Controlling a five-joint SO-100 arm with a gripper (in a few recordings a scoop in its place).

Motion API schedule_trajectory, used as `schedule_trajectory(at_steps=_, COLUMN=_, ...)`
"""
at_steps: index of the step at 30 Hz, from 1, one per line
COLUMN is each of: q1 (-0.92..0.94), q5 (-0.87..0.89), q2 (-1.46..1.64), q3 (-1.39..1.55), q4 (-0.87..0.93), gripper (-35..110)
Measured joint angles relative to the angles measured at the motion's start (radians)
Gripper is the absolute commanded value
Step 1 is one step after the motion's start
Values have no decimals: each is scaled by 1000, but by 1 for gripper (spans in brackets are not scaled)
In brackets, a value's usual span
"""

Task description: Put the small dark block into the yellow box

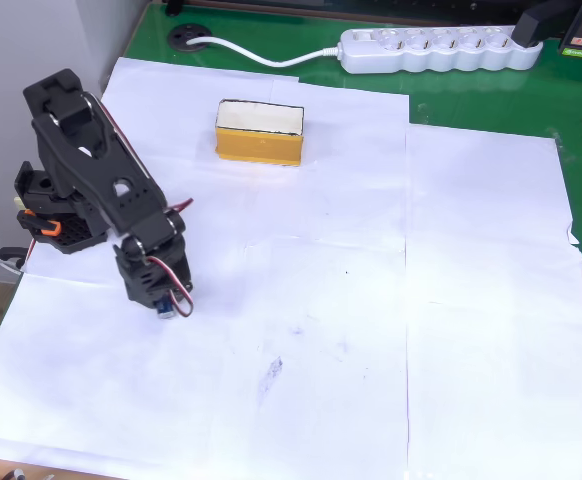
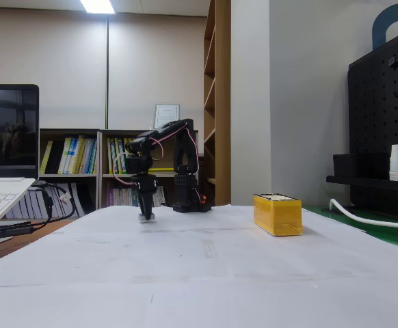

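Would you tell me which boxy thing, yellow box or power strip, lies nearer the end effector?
The yellow box: it sits on the paper, closer to the end effector than the white power strip.

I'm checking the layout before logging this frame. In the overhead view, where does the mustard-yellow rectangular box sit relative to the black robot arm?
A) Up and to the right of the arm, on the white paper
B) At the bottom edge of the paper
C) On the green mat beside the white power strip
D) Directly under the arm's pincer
A: the mustard-yellow rectangular box rests on the white paper, up and right of the black robot arm.
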Motion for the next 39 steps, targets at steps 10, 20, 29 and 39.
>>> schedule_trajectory(at_steps=10, q1=-104, q5=-34, q2=-132, q3=319, q4=215, gripper=0)
schedule_trajectory(at_steps=20, q1=-557, q5=170, q2=-169, q3=632, q4=347, gripper=0)
schedule_trajectory(at_steps=29, q1=-1052, q5=314, q2=37, q3=1049, q4=425, gripper=0)
schedule_trajectory(at_steps=39, q1=-1270, q5=288, q2=170, q3=807, q4=410, gripper=0)
